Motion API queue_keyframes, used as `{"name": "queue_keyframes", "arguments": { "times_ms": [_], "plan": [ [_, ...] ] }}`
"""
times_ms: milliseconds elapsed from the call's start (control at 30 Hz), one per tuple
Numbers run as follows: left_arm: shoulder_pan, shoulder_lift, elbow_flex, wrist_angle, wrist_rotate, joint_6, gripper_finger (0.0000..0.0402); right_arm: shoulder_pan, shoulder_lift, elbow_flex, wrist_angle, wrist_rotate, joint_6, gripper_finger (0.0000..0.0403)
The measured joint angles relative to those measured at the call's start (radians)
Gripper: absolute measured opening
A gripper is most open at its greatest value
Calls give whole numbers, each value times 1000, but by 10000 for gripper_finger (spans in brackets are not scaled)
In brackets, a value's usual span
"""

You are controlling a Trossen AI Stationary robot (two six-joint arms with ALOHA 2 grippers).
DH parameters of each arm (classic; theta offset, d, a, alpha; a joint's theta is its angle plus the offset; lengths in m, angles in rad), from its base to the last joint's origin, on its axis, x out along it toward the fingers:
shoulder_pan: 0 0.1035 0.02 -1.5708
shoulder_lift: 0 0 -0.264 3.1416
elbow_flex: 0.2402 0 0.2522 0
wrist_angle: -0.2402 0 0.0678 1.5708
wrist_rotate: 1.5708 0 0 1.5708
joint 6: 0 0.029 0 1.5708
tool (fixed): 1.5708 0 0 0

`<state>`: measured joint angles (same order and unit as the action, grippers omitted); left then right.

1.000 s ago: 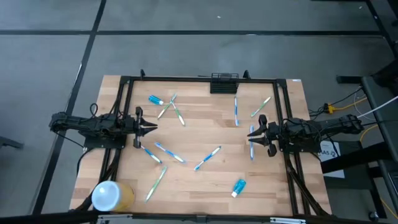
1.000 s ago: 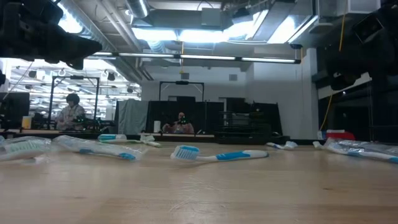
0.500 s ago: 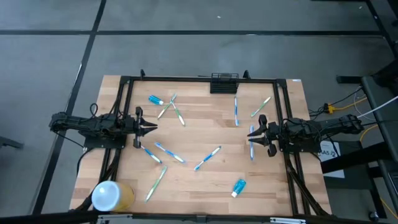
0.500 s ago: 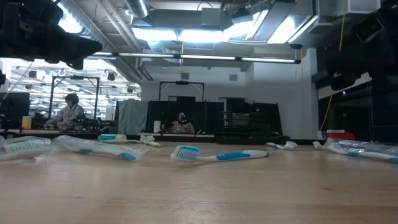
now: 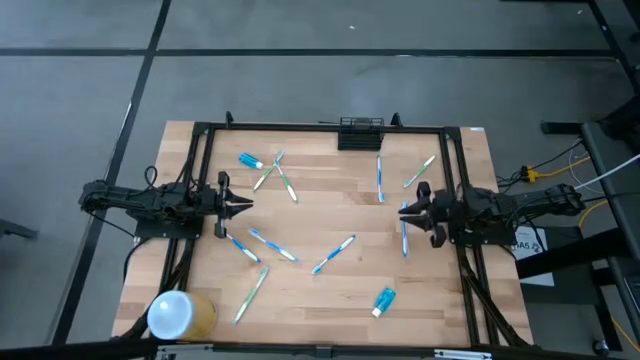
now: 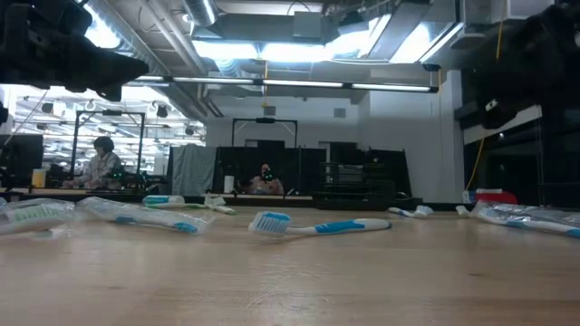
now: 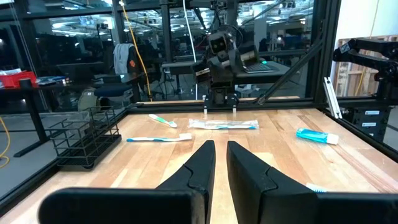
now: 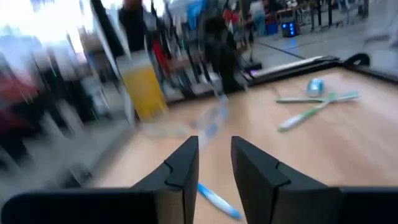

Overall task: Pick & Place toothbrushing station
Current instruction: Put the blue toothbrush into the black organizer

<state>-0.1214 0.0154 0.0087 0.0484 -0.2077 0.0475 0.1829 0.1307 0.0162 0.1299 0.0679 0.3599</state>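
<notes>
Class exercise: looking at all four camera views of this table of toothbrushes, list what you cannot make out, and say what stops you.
- Black wire rack holder, high view: slots too small to count.
- Low view: the rack is lost among dark background shapes; both grippers cut off by the top edge.
- Right wrist view: motion blur smears the yellow cylinder and the far toothbrushes.
- Blue toothpaste tube: label too small to read.

On the wooden table (image 5: 320, 215) you have a wrapped toothbrush (image 5: 404, 235) just beside the right gripper (image 5: 403, 211), with a blue toothbrush (image 5: 380, 180) and a green one (image 5: 420, 171) near it on the far side and a blue toothpaste tube (image 5: 384, 300) well apart toward the front edge. Two wrapped brushes (image 5: 258, 245) lie near the left gripper (image 5: 245, 207). A white-topped yellow cylinder (image 5: 180, 314) stands well in front of it at the front corner.
</notes>
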Motion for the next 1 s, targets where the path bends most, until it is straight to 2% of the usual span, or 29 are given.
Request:
{"name": "queue_keyframes", "arguments": {
  "times_ms": [67, 167, 333, 467, 700, 767, 833, 933, 1000],
  "plan": [
    [0, 0, 0, 0, 0, 0, 38, 0, 0, 0, 37, 1, 117, 98],
    [0, 0, 0, 0, -17, 14, 36, 0, 0, 0, 77, 26, 179, 98],
    [0, 0, 0, 53, -80, 107, 37, 0, 0, 0, 174, 158, 305, 98],
    [-1, 0, 0, 119, -52, -39, 39, 0, 0, 0, 233, 250, 481, 98],
    [0, 0, 0, 384, -184, -95, 38, 0, 0, 0, 282, 398, 544, 98],
    [1, 0, 0, 499, -222, -134, 38, 0, 1, 0, 382, 414, 530, 98],
    [1, 0, 0, 632, -215, -116, 38, 0, 1, 0, 527, 384, 455, 98],
    [1, 0, 0, 867, -154, -55, 38, 0, 2, 5, 757, 293, 287, 98],
    [1, 0, 0, 988, -126, -11, 37, 0, 11, 34, 848, 205, 166, 98]
  ]
}}
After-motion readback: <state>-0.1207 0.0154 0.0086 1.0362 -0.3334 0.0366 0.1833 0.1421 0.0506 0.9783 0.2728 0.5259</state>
